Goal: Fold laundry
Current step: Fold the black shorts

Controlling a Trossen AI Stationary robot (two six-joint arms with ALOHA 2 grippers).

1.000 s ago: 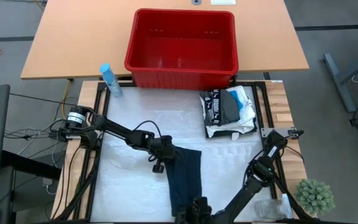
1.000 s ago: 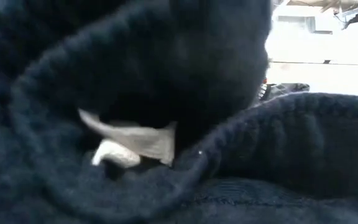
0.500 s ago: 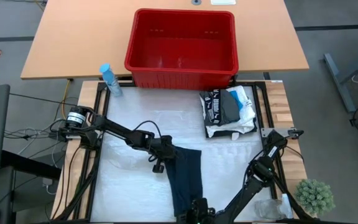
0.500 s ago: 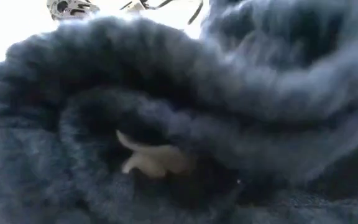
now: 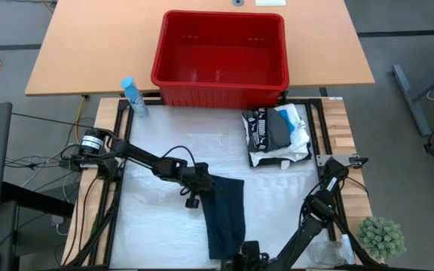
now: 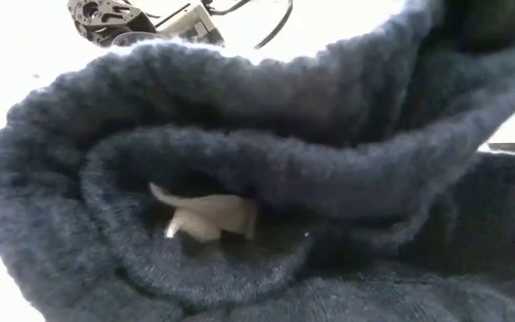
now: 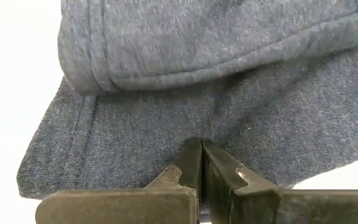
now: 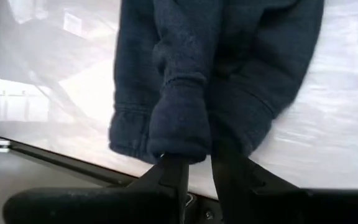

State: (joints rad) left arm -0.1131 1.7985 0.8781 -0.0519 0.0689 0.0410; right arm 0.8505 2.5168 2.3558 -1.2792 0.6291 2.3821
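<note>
Fingers of the left gripper point(image 7: 199, 163) are pressed together, tip against tip, and they pinch the far edge of the dark grey garment point(image 5: 224, 217). Fingers of the right gripper point(image 8: 196, 167) stand a little apart, and a rolled cuff-like part of the same garment lies between them at the near edge of the table; if they still press it or only touch it, I cannot tell.

From largest to smallest: the wooden table point(image 5: 81, 53) behind carries the red basket point(image 5: 221, 83), which looks empty inside. In front of it is the work table with a white cover point(image 5: 157, 226). On this cover the dark grey garment lies as a long narrow strip, running from the left gripper point(image 5: 199, 181) near the middle toward the right gripper point(image 5: 249, 256) at the near edge. In the low view the knitted cloth fills almost the whole picture, with a small white label point(image 6: 206, 215) in a fold.

A pile of folded clothes point(image 5: 277, 135), black, white and grey, lies on the right side of the cover, just in front of the basket. A small green plant point(image 5: 383, 237) stands at the near right corner. A blue bottle point(image 5: 132, 96) stands beside the basket's left corner.
</note>
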